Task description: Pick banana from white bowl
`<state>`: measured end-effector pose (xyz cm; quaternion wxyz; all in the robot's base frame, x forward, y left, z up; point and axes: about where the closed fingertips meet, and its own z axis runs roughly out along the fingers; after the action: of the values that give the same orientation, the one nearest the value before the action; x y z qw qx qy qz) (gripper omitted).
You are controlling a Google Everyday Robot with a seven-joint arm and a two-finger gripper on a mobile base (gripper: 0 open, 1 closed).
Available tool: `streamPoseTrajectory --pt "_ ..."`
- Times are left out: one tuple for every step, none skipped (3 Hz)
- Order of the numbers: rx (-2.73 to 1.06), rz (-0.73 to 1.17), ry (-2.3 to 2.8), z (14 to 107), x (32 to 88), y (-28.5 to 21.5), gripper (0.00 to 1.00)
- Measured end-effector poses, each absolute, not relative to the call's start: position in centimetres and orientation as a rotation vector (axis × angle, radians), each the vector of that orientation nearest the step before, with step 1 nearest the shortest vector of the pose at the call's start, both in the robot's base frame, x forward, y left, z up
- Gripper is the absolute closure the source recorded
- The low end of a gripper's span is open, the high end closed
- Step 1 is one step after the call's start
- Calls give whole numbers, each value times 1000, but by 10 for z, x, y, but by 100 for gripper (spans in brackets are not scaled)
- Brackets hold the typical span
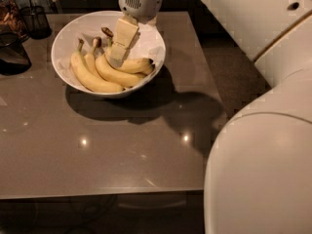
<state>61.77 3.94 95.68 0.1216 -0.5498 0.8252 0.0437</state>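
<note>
The white bowl (66, 30) stands at the back left of the grey table and holds three bananas on crumpled white paper. The banana (137, 64) with the big dark-brown knobby stem end lies rightmost, stem pointing to the back. The longer banana (90, 77) with the thin green stem lies leftmost, and one with a smaller brown stem (108, 71) lies between them. My gripper (116, 58) reaches down into the bowl from the back. Its tip sits over the neck of the rightmost banana and hides that part.
A black mesh cup (36, 20) and a dark object (11, 53) stand left of the bowl. The grey table (122, 150) ends at a front edge below and a right edge by the floor. My white arm and body (263, 160) fill the right side.
</note>
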Motion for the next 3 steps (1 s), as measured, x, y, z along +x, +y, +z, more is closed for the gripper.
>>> streamPoseTrajectory --pt "-1630 98 2406 954 623 50 14" --pt "-1645 71 2401 954 629 59 23" --pt "-1664 48 2398 951 634 67 29"
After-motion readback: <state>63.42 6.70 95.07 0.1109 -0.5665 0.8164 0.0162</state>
